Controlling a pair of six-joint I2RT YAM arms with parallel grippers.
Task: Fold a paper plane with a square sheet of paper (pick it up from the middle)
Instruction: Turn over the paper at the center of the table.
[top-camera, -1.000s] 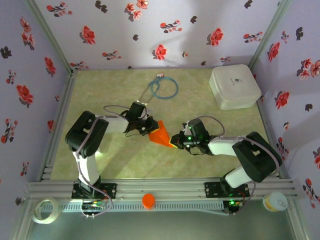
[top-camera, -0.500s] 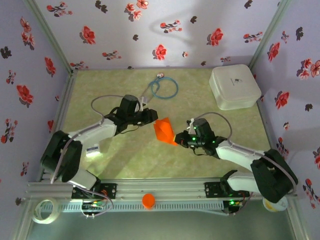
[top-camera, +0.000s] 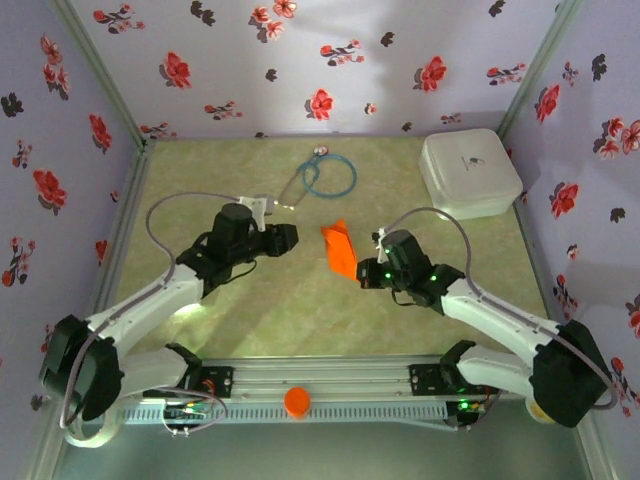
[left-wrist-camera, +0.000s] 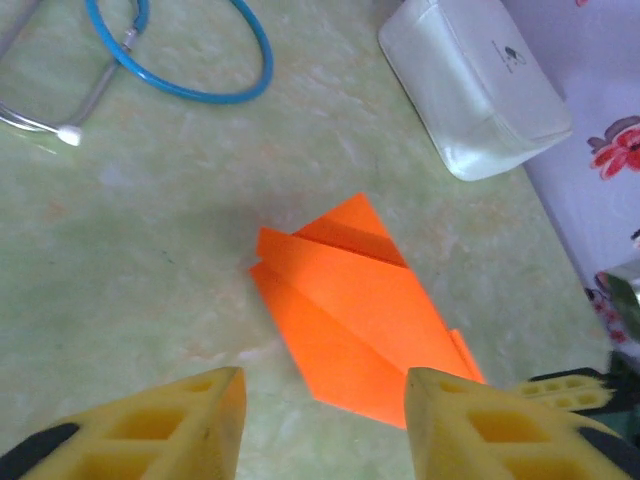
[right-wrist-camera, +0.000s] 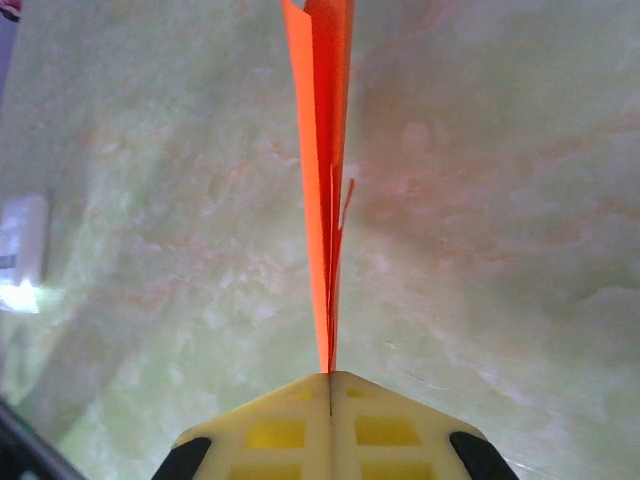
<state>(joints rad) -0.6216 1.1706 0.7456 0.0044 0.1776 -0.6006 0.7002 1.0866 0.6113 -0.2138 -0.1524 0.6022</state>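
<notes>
The square sheet of paper is now a folded bright orange paper plane (top-camera: 340, 250), narrow and pointed, standing on edge just above the table's middle. My right gripper (top-camera: 362, 275) is shut on its near end. The right wrist view looks along the thin folded edge of the plane (right-wrist-camera: 322, 150), which rises from the closed right gripper (right-wrist-camera: 330, 376). My left gripper (top-camera: 290, 238) hangs open to the left of the plane, apart from it. In the left wrist view the plane's flat layered side (left-wrist-camera: 350, 310) lies beyond the open left gripper (left-wrist-camera: 322, 378), nothing between its fingers.
A white rounded box (top-camera: 470, 172) sits at the back right. A blue stethoscope (top-camera: 328, 175) lies at the back centre. On the front rail rest a small orange cap (top-camera: 297, 401), a tape roll (top-camera: 88, 420) and a cup (top-camera: 550, 403).
My left gripper let go of the paper, opened and drew back to the left. The right gripper carried the paper slightly right and turned it on edge.
</notes>
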